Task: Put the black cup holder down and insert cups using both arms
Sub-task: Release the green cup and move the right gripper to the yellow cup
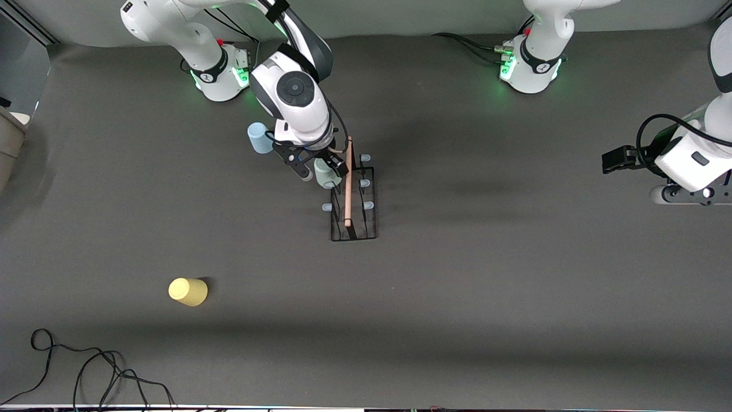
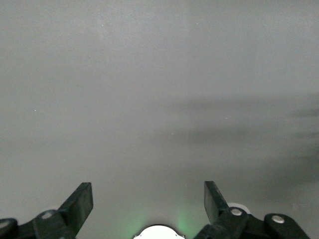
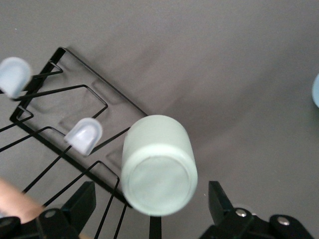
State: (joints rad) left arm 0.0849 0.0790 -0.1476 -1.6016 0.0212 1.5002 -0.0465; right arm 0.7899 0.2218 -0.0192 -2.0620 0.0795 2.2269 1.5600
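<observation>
Front view is showing the grey table point(image 1: 486, 297) with the black cup holder point(image 1: 353, 229) standing near its middle, the wooden handle point(image 1: 347, 189) running along its length. The right arm is reaching from its base down to the end of the holder that is farther from the camera, and the right gripper point(image 1: 321, 170) is hanging just over the mint green cup point(image 1: 326, 173), which is sitting upside down on a peg there.

In the right wrist view the fingers point(image 3: 79, 201) are standing wide apart on both sides of the cup point(image 3: 158, 172), not touching it, so the cup is resting on the peg alone. To do this step well, I think the gripper should be rising straight up, so that no finger is catching the cup or the wire.

The blue cup point(image 1: 259, 138) is waiting on the table beside the right arm's wrist. The yellow cup point(image 1: 188, 292) is lying well apart, nearer to the camera, toward the right arm's end.

The left arm is waiting at its own end of the table. The left gripper point(image 2: 148, 201) is open and empty over bare table.
</observation>
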